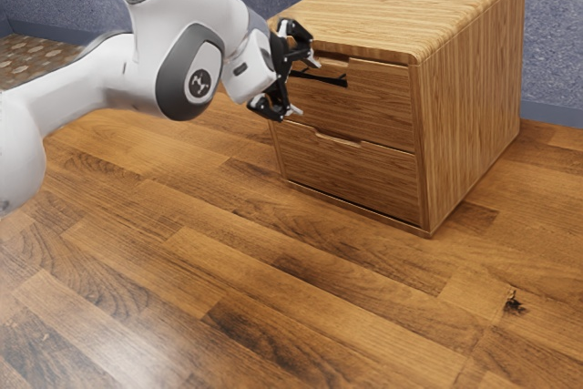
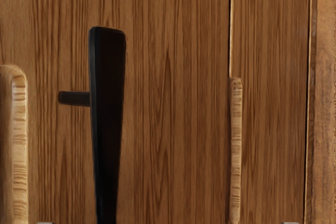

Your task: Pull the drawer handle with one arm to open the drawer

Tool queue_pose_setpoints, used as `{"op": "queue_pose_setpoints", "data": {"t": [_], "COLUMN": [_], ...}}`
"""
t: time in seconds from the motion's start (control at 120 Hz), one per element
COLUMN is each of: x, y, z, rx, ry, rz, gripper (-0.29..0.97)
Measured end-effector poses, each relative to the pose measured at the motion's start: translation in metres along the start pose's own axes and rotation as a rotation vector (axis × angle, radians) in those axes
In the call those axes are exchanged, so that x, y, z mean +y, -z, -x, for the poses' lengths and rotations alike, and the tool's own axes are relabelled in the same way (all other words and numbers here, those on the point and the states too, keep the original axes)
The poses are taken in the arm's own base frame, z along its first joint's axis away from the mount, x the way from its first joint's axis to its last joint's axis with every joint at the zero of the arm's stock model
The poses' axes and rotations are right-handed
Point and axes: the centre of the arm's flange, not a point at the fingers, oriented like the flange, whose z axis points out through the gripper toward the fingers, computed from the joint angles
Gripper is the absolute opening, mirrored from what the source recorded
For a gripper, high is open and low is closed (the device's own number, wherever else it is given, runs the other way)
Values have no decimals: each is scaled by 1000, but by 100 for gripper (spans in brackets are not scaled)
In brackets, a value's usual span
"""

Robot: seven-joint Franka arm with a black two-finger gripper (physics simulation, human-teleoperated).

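End effector (image 1: 299, 79) first: its jaws stand well apart, one above and one below the black handle (image 1: 323, 77), clamped on nothing. The bar's near end lies between them; I cannot tell whether either finger touches it.

Straight ahead of the end effector, the wrist view shows the handle (image 2: 107, 129) as a slim dark bar standing off the wood on a short post (image 2: 73, 98). I judge it stiff and smooth, likely a bit slippery, so I would close across the bar near that post. There a pull runs straight into the drawer and doesn't lever the bar's free end.

Just behind the handle is the upper drawer (image 1: 364, 102). Its front looks at or close to shut, though a dark gap along its upper edge keeps me from being sure. I expect it to be rigid and fairly heavy to start, sliding only straight toward the end effector, so the pull should be steady and in line.

Below the end effector sits the lower drawer (image 1: 355, 170), with a wooden lip (image 2: 236, 150) for a grip. Both belong to the cabinet (image 1: 465, 88), which stands on the floor (image 1: 228, 298).

Count: one arm, one end effector, one cabinet, two drawers, one black handle, one post in view.
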Motion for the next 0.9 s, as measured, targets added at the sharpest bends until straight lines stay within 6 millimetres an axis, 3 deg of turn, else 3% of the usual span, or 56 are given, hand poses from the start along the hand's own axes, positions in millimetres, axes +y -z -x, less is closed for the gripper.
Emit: {"op": "queue_pose_setpoints", "data": {"t": [0.158, 0.383, 0.675, 0.9], "x": [-1, 0, 5, 5], "y": [-2, -5, -18, -18], "z": [-10, -4, 2, 4], "rx": [12, 6, 1, -2], "ry": [-24, -31, -36, -41], "rz": [-4, -4, 12, 13], "gripper": [54, 55, 70, 68]}}
